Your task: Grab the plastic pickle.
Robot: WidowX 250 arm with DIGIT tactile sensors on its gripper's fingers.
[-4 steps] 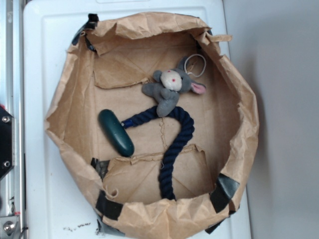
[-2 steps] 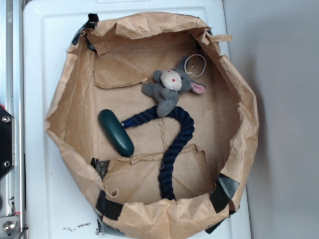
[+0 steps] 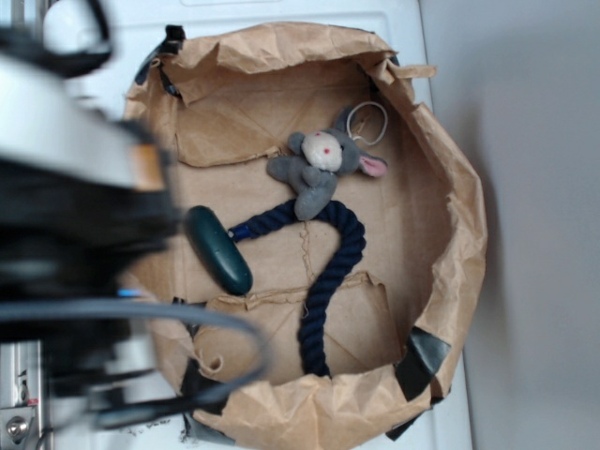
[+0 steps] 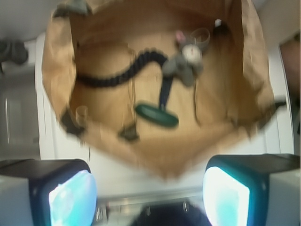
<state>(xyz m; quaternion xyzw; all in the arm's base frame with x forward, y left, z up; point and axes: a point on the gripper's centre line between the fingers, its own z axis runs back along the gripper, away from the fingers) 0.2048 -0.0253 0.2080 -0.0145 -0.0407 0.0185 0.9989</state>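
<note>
The plastic pickle [image 3: 218,250], glossy dark green and oblong, lies on the paper floor at the left of the brown paper basin [image 3: 450,187]. In the wrist view the pickle [image 4: 157,115] sits at centre, well ahead of my gripper [image 4: 149,195]. Its two pads [image 4: 70,197] stand wide apart with nothing between them, over the white surface outside the basin's near wall. In the exterior view the blurred arm [image 3: 75,216] fills the left side, just left of the pickle; the gripper's fingers do not show there.
A grey plush mouse [image 3: 319,167] lies at the basin's upper middle. A navy twisted rope [image 3: 336,272] curves from the mouse to the near wall and touches the pickle's long side. The basin's crumpled walls stand on a white tray [image 3: 94,56].
The arm has swept into the exterior view from the left, blurred, and covers the basin's left wall. The pickle, the mouse and the rope lie as before.
</note>
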